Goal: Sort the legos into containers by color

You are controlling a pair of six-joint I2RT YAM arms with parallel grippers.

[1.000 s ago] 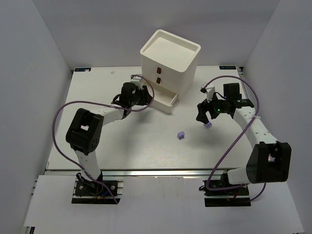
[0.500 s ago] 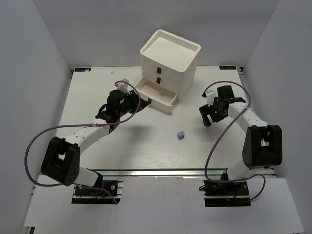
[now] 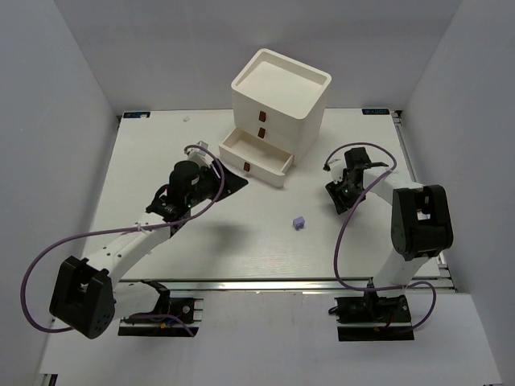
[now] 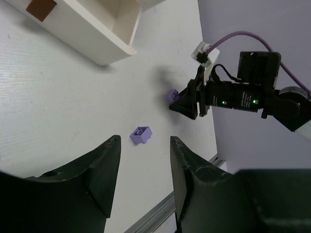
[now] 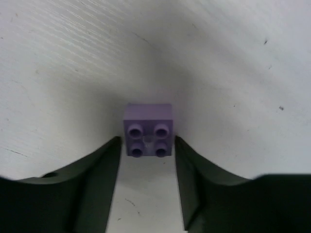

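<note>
The white cabinet (image 3: pixel 280 92) stands at the back with its bottom drawer (image 3: pixel 256 157) pulled out; the two drawers above it are pushed in. One lavender lego (image 3: pixel 298 222) lies on the table, seen also as the lavender lego (image 4: pixel 141 135) just beyond my left gripper (image 4: pixel 145 145), which is open and empty. My left gripper (image 3: pixel 225 181) hovers just in front of the drawer's left end. My right gripper (image 5: pixel 147 141) is down on the table, its fingers flanking a second lavender lego (image 5: pixel 148 130) with slim gaps. That lego is hidden under my right gripper (image 3: pixel 341 201) in the top view.
The open drawer's corner (image 4: pixel 97 34) and its dark pull (image 4: pixel 41 7) show at the upper left of the left wrist view. The table's front rail (image 3: pixel 257 283) runs along the near edge. White walls enclose the table on three sides.
My left arm drew back from the drawer toward the near left and its jaws widened. My right gripper dropped over the lavender lego and its jaws narrowed around it.
</note>
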